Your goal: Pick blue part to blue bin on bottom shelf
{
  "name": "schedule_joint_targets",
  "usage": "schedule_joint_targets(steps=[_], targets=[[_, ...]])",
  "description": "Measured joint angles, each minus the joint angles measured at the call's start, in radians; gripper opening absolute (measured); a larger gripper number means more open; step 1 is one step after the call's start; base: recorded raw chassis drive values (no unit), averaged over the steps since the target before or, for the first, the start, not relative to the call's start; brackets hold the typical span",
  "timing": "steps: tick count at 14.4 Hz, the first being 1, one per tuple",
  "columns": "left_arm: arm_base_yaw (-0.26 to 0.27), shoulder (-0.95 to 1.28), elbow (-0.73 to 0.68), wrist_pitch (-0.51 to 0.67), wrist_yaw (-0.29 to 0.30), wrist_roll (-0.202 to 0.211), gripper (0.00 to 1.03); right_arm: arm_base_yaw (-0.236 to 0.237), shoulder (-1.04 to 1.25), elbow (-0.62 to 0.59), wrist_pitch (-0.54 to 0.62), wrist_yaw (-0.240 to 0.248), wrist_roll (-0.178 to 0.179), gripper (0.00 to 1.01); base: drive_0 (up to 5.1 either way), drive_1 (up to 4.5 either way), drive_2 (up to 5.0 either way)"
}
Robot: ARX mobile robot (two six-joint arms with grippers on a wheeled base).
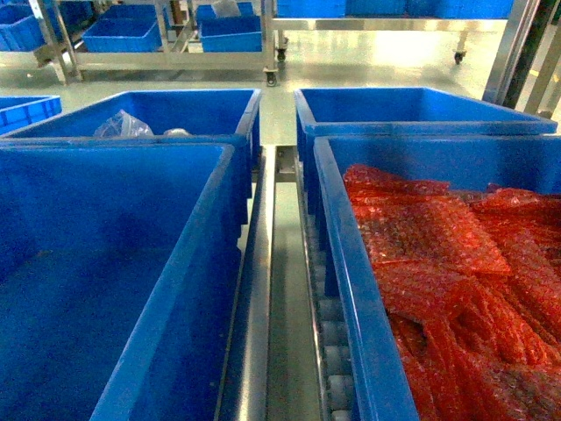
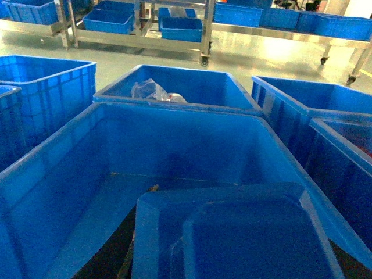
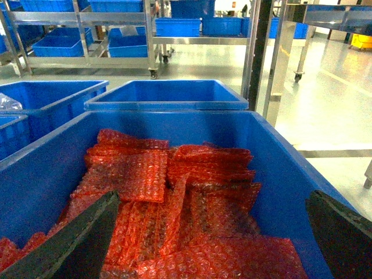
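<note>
My right pincer (image 3: 212, 232) hangs open above the red bubble-wrap bags (image 3: 174, 197); my left pincer's state I cannot tell.

Four bins in two rows: near left bin (image 1: 114, 281) sits just beside the near right bin (image 1: 351, 263), a roller track (image 1: 289, 289) running between them. Bubble-wrap bags (image 1: 447, 263) are piled in the near right bin. Behind, the far left bin (image 1: 202, 110) holds a clear plastic bag (image 1: 123, 125); the far right bin (image 1: 412, 110) sits alongside. Shelving racks (image 1: 166, 44) carrying more bins stand well behind.
</note>
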Motion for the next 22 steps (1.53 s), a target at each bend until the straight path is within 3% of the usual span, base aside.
schedule_joint_targets(steps=[20,22], targets=[[0.0,0.0,0.0,0.0,0.0,0.0,0.44,0.0,0.0,0.0,0.0,0.0,0.0,0.98,0.0,0.0,0.0],[-0.014,0.016,0.0,0.074,-0.039,0.04,0.44,0.0,0.0,0.0,0.0,0.0,0.0,0.98,0.0,0.0,0.0]])
